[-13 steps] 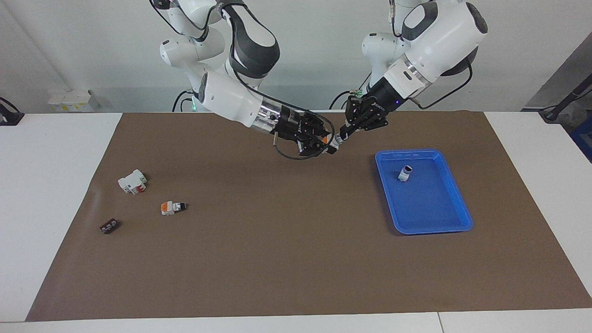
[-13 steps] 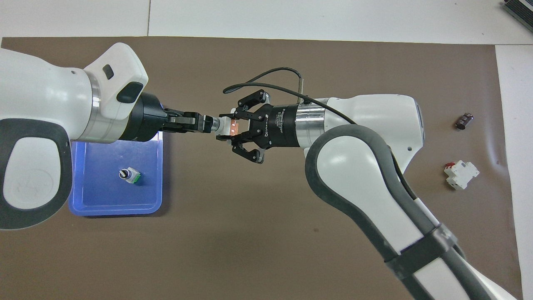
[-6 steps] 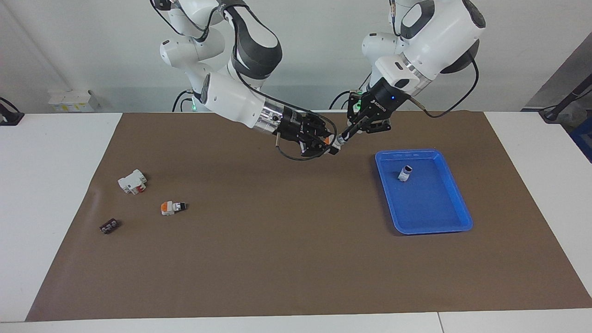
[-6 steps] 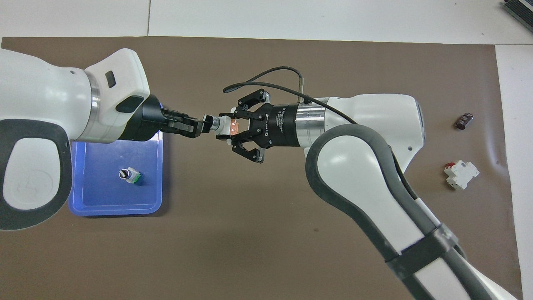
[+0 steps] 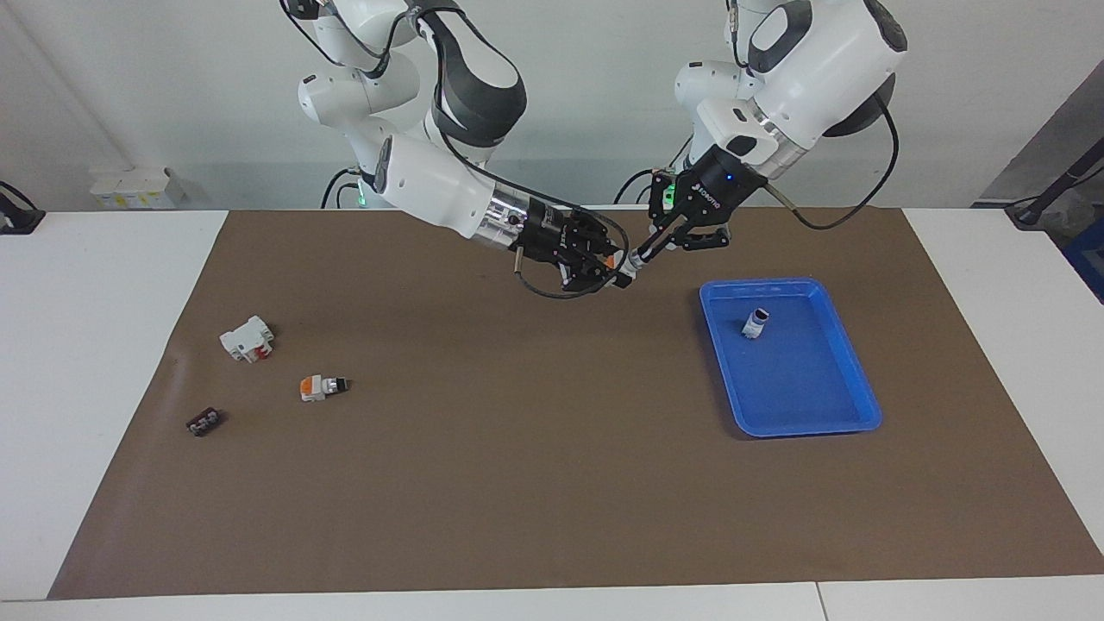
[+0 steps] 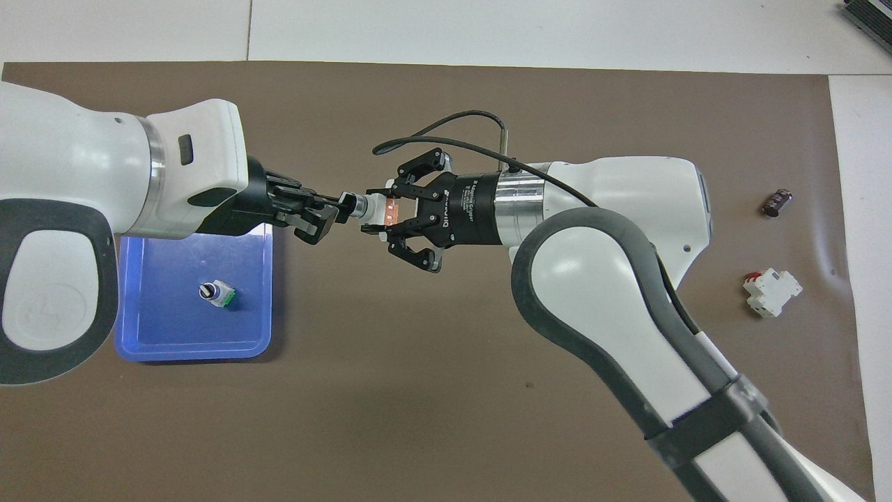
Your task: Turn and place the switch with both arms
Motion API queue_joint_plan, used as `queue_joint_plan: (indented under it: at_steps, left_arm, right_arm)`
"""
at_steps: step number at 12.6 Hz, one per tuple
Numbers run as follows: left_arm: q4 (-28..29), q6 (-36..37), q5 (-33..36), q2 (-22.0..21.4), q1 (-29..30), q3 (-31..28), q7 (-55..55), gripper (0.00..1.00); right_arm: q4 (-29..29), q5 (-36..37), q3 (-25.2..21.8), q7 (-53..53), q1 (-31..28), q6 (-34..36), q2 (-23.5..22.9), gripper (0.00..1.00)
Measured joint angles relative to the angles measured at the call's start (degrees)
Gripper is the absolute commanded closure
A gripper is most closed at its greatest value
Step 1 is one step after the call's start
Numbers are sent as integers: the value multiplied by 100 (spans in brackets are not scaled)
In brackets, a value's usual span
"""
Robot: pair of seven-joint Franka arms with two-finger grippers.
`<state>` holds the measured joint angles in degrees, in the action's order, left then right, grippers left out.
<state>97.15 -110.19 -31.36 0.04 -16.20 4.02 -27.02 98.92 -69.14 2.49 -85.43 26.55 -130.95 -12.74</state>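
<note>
A: What's the setting?
B: A white table against a pale wall, a brown mat over most of it.
A: And on the mat?
B: A blue tray with one small part; near the right arm's end, a white block, a loose switch, a black piece.
A: The arms?
B: Mid-air, the right gripper pinches the switch body; the left gripper clamps its tip.

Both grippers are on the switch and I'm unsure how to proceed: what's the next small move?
Probably twist the left gripper about the long axis of the switch while the right gripper holds firm. Both are shut on it in mid-air, left on the tip, right on the white-orange body.
</note>
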Motion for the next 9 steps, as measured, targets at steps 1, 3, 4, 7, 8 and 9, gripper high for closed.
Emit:
queue_joint_plan:
  at_steps: [1,3,4,7,8,9]
  left_arm:
    - [1,-3,3,0,0,-1,-239,100]
    - [6,-8,1,0,1,-6,-674,100]
    - [12,-17,-12,0,1,-9,-801,100]
    - [39,-56,-61,0,2,-16,-1249,100]
    - [41,-60,-63,0,2,-17,-1379,100]
    - [43,-69,-63,0,2,-17,-1569,100]
  right_arm:
    - [0,0,0,0,0,0,0,100]
    - [0,0,0,0,0,1,1,100]
    - [0,0,-1,0,0,1,2,100]
    - [3,0,-8,0,-1,1,1,100]
    - [3,0,-9,0,-1,1,2,100]
    - [3,0,-9,0,-1,1,2,100]
